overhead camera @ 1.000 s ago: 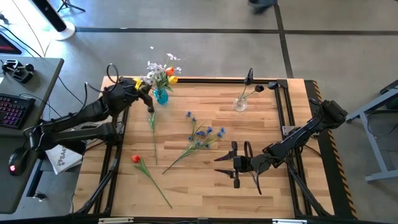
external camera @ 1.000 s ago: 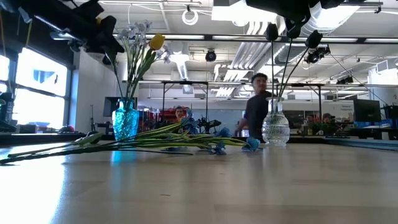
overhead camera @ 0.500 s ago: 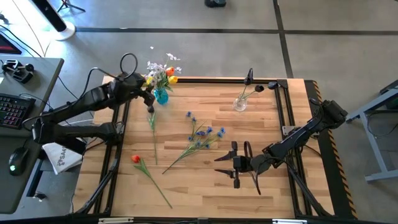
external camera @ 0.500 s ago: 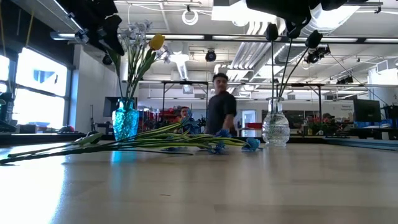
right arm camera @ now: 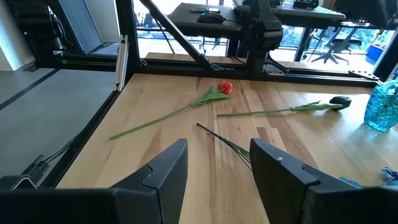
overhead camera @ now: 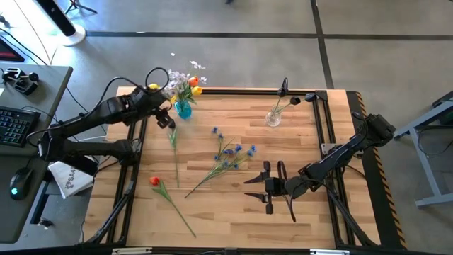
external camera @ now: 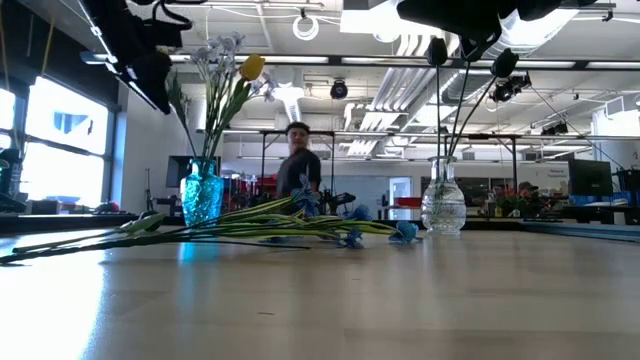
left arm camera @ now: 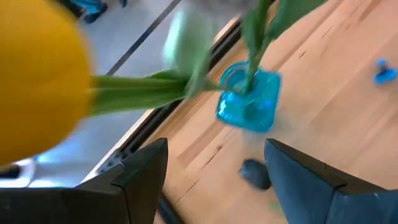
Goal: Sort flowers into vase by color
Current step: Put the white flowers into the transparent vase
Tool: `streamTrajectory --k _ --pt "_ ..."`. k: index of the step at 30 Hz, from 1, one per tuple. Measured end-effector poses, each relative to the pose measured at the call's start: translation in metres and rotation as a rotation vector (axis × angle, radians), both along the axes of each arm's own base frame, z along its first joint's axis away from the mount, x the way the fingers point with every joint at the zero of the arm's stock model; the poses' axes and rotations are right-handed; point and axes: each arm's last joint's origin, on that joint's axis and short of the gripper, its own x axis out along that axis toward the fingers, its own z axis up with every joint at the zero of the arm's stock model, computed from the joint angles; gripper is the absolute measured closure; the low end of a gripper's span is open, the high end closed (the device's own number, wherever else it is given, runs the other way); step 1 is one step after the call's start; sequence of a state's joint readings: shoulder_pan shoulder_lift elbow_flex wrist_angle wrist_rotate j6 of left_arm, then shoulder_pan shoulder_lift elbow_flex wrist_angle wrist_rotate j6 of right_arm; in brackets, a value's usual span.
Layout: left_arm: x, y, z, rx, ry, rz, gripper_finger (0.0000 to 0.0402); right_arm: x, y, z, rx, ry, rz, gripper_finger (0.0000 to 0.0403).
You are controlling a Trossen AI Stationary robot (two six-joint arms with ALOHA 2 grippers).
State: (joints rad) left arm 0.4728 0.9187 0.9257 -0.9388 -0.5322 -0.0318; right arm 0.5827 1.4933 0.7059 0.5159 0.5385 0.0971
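Note:
A blue vase (overhead camera: 182, 110) at the table's far left holds yellow, orange and pale blossom flowers (overhead camera: 185, 83). A clear vase (overhead camera: 273, 119) at the far middle holds dark-headed flowers (overhead camera: 284, 89). A dark-headed green stem (overhead camera: 174, 152), a spray of blue clusters (overhead camera: 230, 152) and a red tulip (overhead camera: 153, 181) lie flat on the table. My left gripper (overhead camera: 165, 119) is open and empty, just left of the blue vase (left arm camera: 249, 99), above the table. My right gripper (overhead camera: 249, 188) is open and empty near the front right.
Black rails (overhead camera: 255, 91) frame the wooden table. A desk with a keyboard (overhead camera: 14, 124) stands off the left edge. In the low view a person (external camera: 298, 165) is in the room behind the table.
My left arm has turned its gripper, which has drawn away from the flowers in the blue vase, toward the left and somewhat down. The person behind the table has walked toward the left.

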Motion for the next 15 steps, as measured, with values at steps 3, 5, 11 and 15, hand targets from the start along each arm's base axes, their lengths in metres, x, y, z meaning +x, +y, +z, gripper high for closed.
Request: streamTrajectory --k 3,5,11,15 --pt "-0.003 -0.001 -0.001 0.012 0.049 0.021 0.0147 0.000 0.000 0.000 0.000 0.000 0.000 0.0233" --pt "-0.006 -0.001 -0.002 0.021 0.078 0.038 0.0147 0.000 0.000 0.000 0.000 0.000 0.000 0.0233" --pt "-0.012 -0.004 -0.006 -0.015 0.132 0.080 0.0147 0.000 0.000 0.000 0.009 0.003 -0.002 0.0233" --pt "-0.019 -0.009 0.000 -0.093 0.131 0.106 0.0147 0.000 0.000 0.000 0.009 0.003 -0.003 0.0233"
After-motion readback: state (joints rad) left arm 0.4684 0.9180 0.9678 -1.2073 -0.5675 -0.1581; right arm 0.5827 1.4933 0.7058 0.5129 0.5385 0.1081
